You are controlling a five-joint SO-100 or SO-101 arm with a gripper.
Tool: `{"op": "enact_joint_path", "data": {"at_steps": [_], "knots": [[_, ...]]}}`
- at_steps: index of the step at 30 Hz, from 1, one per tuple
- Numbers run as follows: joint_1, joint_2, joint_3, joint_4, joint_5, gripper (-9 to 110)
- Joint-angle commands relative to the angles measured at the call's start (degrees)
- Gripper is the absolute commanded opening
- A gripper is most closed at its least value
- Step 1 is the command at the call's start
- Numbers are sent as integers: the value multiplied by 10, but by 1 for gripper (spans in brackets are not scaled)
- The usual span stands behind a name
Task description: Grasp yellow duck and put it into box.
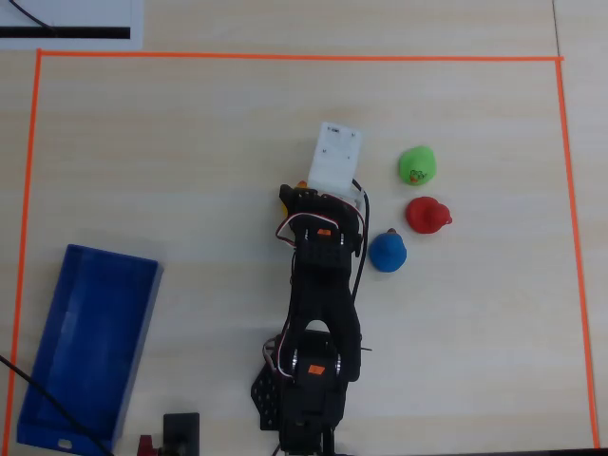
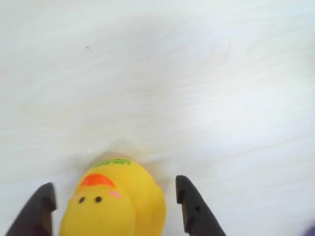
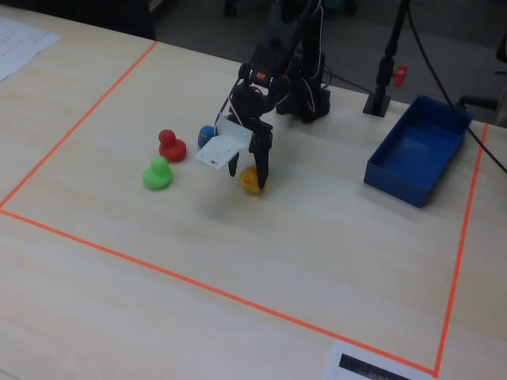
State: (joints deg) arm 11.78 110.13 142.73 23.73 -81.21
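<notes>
yellow duck (image 2: 114, 201) on table between spread fingers (image 2: 189, 204), untouched, box (image 3: 417, 150) well apart

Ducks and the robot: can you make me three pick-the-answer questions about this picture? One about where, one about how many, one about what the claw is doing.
1. In the fixed view, where is the box?
A. right of the arm
B. between the ducks
C. under the gripper

2. How many ducks are on the table?
A. two
B. four
C. six

3. What is the gripper doing?
A. open around the yellow duck
B. holding the red duck
C. inside the box

Answers:
1 A, it sits off to the right.
2 B: yellow, red, green duck, blue duck.
3 A, fingers flank it with gaps.
</notes>
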Motion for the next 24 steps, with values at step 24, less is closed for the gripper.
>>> {"op": "enact_joint_path", "data": {"at_steps": [24], "knots": [[-92, 207, -112, 272, 54, 0]]}}
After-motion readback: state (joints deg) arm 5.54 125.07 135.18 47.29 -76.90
